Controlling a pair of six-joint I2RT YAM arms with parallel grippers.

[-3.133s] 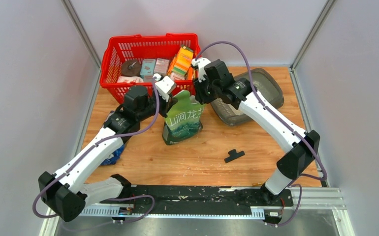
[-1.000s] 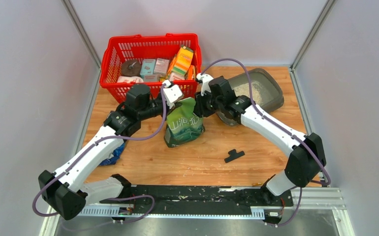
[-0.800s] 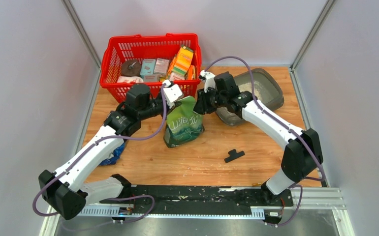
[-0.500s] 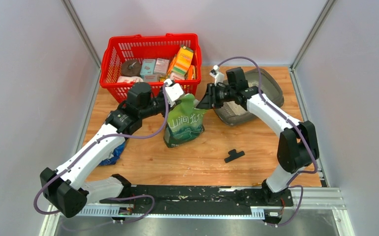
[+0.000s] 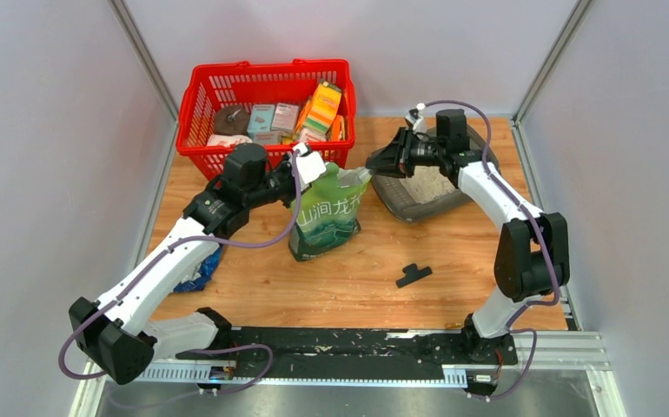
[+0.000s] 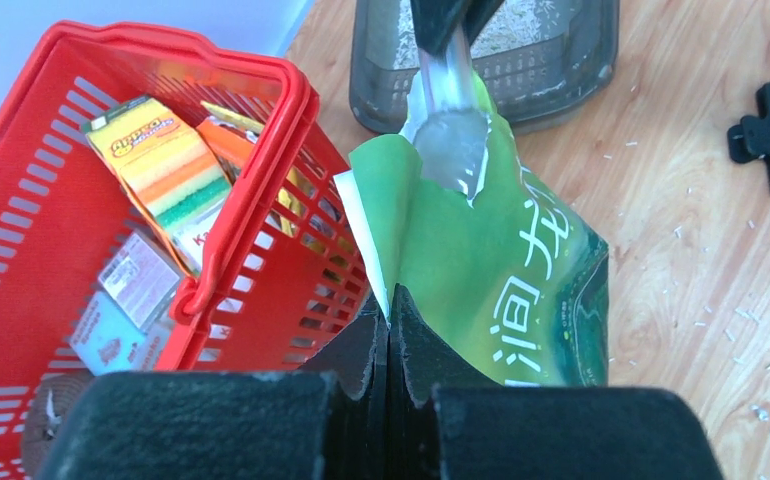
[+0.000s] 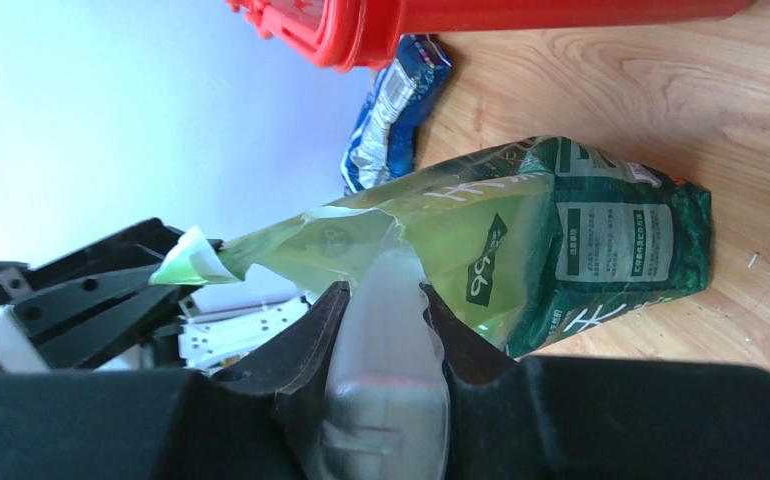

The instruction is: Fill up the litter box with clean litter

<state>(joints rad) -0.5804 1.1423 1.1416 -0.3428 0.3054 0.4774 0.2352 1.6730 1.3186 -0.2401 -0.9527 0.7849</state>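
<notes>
While one green pouch (image 5: 327, 217) marked "山涧龙" stands on the tabletop (image 5: 357, 287), the left fingers (image 6: 361, 350) are pinched together on one lip of its torn mouth. The right fingers (image 7: 301, 350) are clamped on a pale scoop, its tip in the pouch mouth. One dark grey litter box (image 6: 551, 85), holding clean litter (image 5: 431, 184), sits just behind the right fingers, beside one red basket (image 5: 196, 113). One black clip (image 5: 413, 275) and one blue foil bag (image 7: 396, 95) lie nearby.

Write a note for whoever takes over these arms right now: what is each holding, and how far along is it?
Left jaws: shut on the top edge of the pouch.
Right jaws: shut on a pale tool, maybe a scoop, its tip at the pouch mouth.
Done: the box, right of the pouch, holds some litter.
To do: probably more litter from the pouch into the box.
</notes>
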